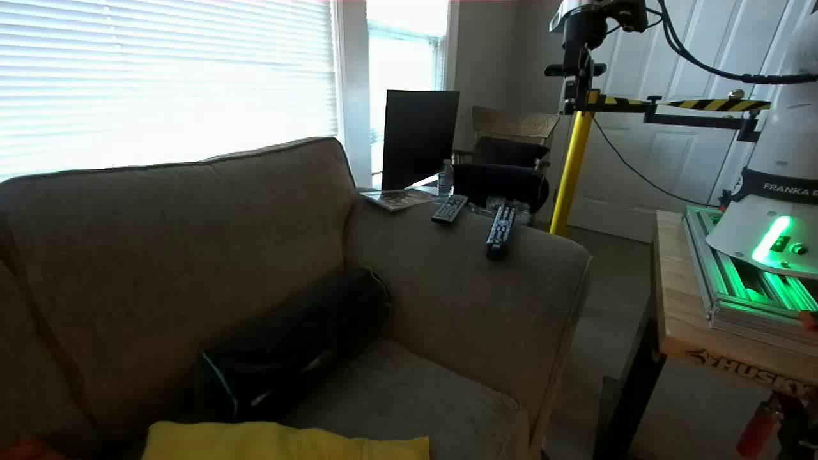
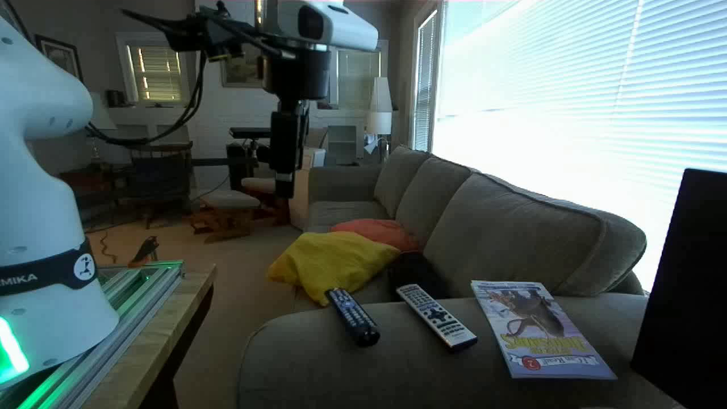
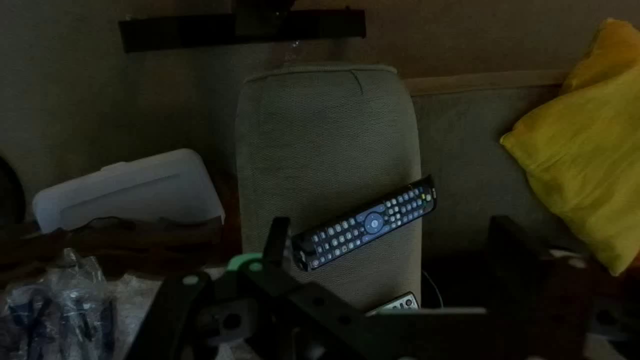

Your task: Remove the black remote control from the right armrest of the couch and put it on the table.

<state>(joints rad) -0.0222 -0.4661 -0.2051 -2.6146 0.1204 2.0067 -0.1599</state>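
Lying aslant across the padded top of the right armrest, the black remote control is nearer the armrest's front end than the grey remote, which rests apart from it on the same tan cloth. Farther back on the armrest is a pale-covered picture book, and near the armrest's rear end stands a dark upright panel. Just beside the armrest's inner face a black bolster lies on the couch, with a yellow pillow farther along. Bright blinds hang past the armrest's rear end, while a wooden-backed chair stands beyond its outer side. Across a strip of floor from the armrest's front end, a light wooden table bears the green-lit robot base. The gripper hangs higher than the armrest, its jaws spread apart in the wrist view.
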